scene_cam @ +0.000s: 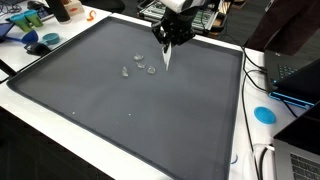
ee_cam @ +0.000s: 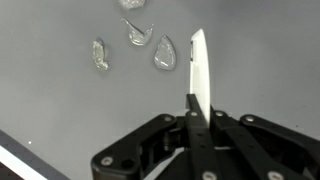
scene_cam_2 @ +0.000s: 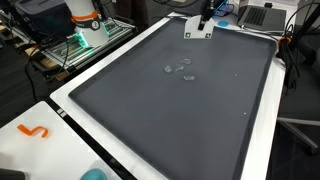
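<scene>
Matting comes first: a dark grey rubbery mat (scene_cam: 120,120) spreads beneath and all around the hand, and we judge that its flat, plain surface keeps small things still and easy to see. Over it hangs the black gripper (ee_cam: 196,108), jaws drawn narrow and pinching a broad flat white plate by its upper end. Most of the plate's length therefore juts out past the fingertips, straight edge towards the mat. Just beside that edge, and apart from it, lie four small clear teardrop-shaped pieces (ee_cam: 165,53), loose and flat in a cluster. We find no brand, label or writing that can be read.
</scene>
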Controlling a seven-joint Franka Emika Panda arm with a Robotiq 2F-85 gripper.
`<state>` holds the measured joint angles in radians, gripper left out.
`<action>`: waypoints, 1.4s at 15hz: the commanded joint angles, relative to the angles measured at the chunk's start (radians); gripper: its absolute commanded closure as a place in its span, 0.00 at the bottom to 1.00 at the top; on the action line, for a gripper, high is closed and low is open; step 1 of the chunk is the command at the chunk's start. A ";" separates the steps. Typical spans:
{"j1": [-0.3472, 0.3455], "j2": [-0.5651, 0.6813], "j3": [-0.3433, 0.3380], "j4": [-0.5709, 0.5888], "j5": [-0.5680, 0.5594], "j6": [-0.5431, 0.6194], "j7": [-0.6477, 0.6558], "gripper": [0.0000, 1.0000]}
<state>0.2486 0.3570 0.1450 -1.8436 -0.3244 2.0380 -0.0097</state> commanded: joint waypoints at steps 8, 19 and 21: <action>0.043 0.081 -0.015 0.087 -0.036 -0.017 0.081 0.99; 0.043 0.112 -0.029 0.142 -0.037 -0.030 0.089 0.99; 0.041 0.114 -0.031 0.152 -0.032 -0.035 0.086 0.99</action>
<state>0.2767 0.4555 0.1260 -1.7230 -0.3418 2.0369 0.0594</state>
